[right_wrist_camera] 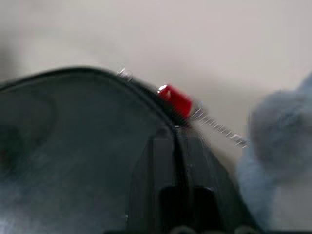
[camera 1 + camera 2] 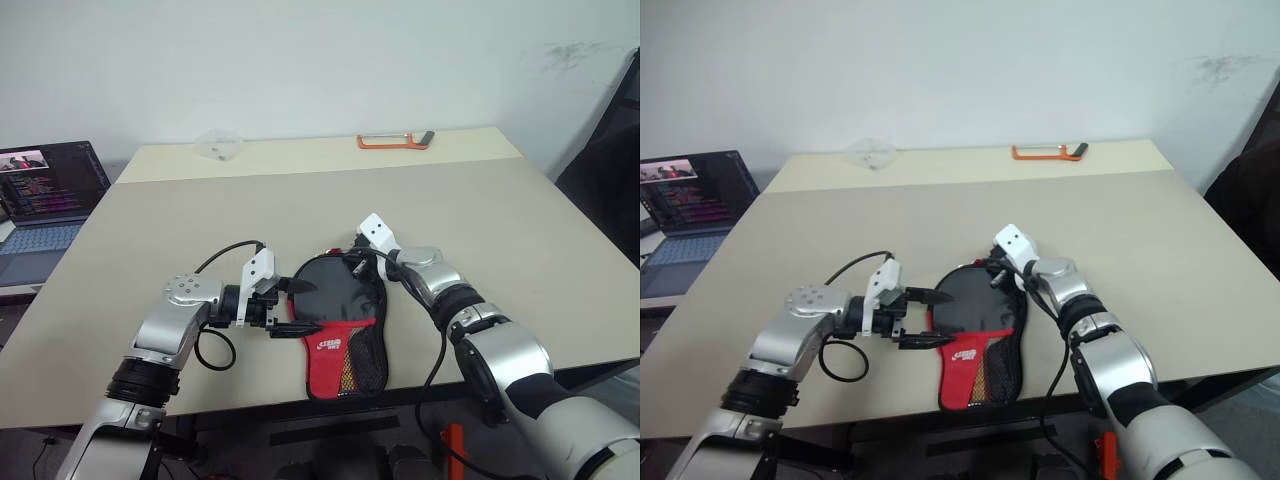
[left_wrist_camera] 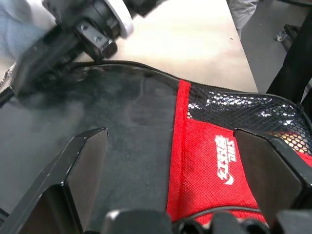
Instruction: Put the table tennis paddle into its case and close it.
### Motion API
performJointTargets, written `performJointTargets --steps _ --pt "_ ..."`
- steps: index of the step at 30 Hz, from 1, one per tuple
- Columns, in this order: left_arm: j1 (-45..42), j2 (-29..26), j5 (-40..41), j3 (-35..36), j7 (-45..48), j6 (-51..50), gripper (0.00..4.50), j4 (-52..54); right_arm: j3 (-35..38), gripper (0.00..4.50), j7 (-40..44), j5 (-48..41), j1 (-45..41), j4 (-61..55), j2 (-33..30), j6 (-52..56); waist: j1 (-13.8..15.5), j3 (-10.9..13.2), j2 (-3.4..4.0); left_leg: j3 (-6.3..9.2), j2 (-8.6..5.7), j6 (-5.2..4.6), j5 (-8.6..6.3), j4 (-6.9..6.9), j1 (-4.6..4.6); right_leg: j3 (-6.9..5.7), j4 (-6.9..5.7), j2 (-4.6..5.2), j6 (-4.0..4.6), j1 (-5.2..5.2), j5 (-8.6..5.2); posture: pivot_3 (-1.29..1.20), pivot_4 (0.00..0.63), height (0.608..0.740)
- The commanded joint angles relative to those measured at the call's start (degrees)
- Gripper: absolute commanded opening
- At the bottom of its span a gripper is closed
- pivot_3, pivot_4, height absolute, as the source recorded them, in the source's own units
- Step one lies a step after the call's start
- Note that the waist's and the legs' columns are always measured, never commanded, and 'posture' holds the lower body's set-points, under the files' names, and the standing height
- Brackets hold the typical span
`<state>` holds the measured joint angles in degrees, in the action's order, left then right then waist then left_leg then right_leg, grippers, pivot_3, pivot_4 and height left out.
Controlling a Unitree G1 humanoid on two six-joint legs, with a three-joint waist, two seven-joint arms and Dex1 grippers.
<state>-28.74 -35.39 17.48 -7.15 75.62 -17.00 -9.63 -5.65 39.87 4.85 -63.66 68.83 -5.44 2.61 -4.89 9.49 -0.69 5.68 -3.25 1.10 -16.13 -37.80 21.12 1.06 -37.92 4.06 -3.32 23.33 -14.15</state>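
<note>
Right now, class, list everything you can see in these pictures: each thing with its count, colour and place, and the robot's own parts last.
case: one, black top, red lower part with white logo and mesh pocket, near edge of the table, between the grippers.
red zip pull: one, on the case's far rim, with a thin chain leading to a grey-blue fluffy ball.
table: one, beige, with a seam across its far part.
orange-framed tool: one, far edge of the table.
clear crumpled plastic: one, far left of the table.
laptop: one, dark, screen lit, left of the table.
left gripper: one, black fingers, open, at the case's left side.
right gripper: one, at the case's far rim.
</note>
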Motion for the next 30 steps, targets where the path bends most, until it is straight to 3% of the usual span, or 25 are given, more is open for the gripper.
performJointTargets --steps 1,5,9,13,18,23,30 --pt "-0.02 0.15 0.18 -0.15 -0.02 0.78 4.5 1.13 0.71 1.61 0.68 -0.96 -0.49 -3.3 -0.08 0.4 0.01 0.0 0.0 0.0 0.0 0.0 0.0 0.0 0.0 0.01 0.0 0.0 0.0 0.0 0.0 0.0 0.15 0.74" --pt "0.13 0.44 0.21 -0.2 -0.22 0.94 4.5 1.07 -0.54 3.02 6.66 -2.29 3.35 -14.29 -1.31 4.62 0.07 0.0 0.0 0.02 0.0 0.0 0.0 0.0 0.02 -0.02 0.02 0.0 0.0 0.0 0.0 0.0 0.15 0.74" --pt "0.6 0.9 0.2 -0.27 -0.3 1.42 4.5 0.65 -2.41 4.46 13.12 -4.93 13.13 -39.83 -6.4 17.54 0.43 0.0 0.01 0.09 -0.01 0.01 -0.01 -0.02 0.15 -0.08 0.09 0.01 -0.04 0.05 -0.02 0.0 0.15 0.74" --pt "-0.43 1.61 -0.29 -0.71 0.04 2.72 4.5 -1.38 -3.39 4.46 17.67 -10.92 22.93 -66.09 -13.3 34.37 1.68 0.0 0.01 0.12 -0.05 0.05 -0.01 -0.2 0.84 -0.11 -0.03 0.05 -0.06 0.69 -0.03 0.0 0.15 0.74" --pt "-3.67 4.32 -2.6 -2.64 0.31 7.01 4.5 -6.78 0.54 4.46 17.09 -18.0 32.46 -86.21 -21.7 47.97 2.56 -0.01 -0.02 0.15 -0.04 0.05 0.0 -0.17 0.94 -0.17 0.04 0.07 -0.05 0.72 -0.03 0.0 0.15 0.74" --pt "-8.84 9.31 -4.82 -4.33 0.21 11.34 4.5 -14.98 8.25 4.46 12.4 -23.72 36.53 -94.31 -24.95 55.92 3.21 0.01 -0.05 0.12 -0.09 0.04 0.0 -0.18 0.94 -0.2 0.06 0.1 -0.07 0.67 -0.03 0.0 0.15 0.74" --pt "-19.16 18.66 -10.47 -5.75 -2.93 21.23 4.5 -35.66 14.54 4.46 3.08 -26.39 35.33 -93.45 -23.31 58.35 3.25 0.03 -0.1 0.09 -0.11 0.03 0.0 -0.22 0.91 -0.24 0.06 0.11 -0.08 0.57 -0.03 0.0 0.15 0.74"
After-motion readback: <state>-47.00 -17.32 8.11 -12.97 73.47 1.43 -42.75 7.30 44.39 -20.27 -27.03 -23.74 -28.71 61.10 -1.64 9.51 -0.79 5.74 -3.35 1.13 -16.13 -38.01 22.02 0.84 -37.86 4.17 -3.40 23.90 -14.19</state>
